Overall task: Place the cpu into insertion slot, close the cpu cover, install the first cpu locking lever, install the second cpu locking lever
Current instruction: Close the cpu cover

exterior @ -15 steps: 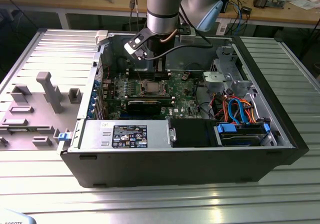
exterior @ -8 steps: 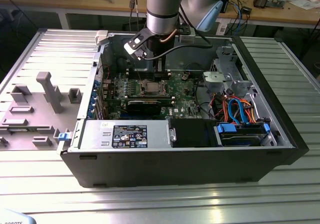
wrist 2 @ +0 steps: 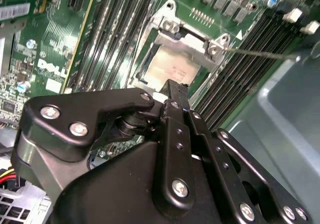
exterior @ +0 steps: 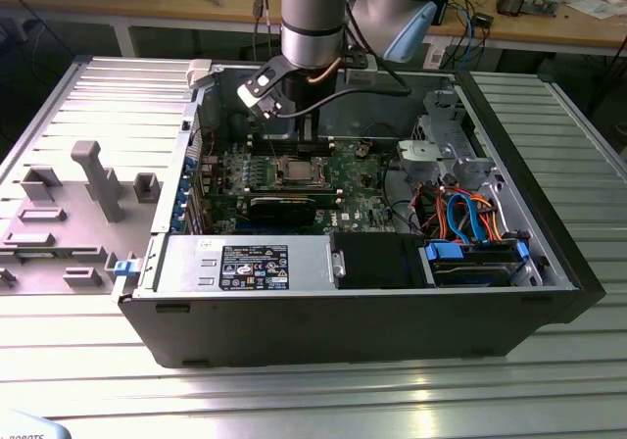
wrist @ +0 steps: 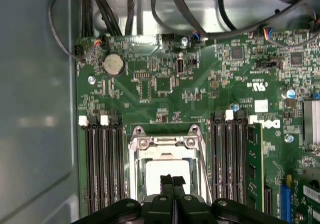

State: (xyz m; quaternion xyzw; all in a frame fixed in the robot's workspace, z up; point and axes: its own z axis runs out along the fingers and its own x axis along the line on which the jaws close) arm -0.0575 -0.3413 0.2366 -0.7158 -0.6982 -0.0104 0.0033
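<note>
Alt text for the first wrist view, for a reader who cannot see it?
The pincer, its fingertips together, hangs over the silvery cpu, which lies inside the window of the metal cpu cover. Black memory slots flank it on both sides on the green motherboard.

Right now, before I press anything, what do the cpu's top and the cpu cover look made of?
The cpu: seemingly a metal lid, dull matte silver, with a soft even sheen. The cpu cover: likely stamped sheet metal, brighter silvery finish; its edges glint and screw heads sit near two corners.
</note>
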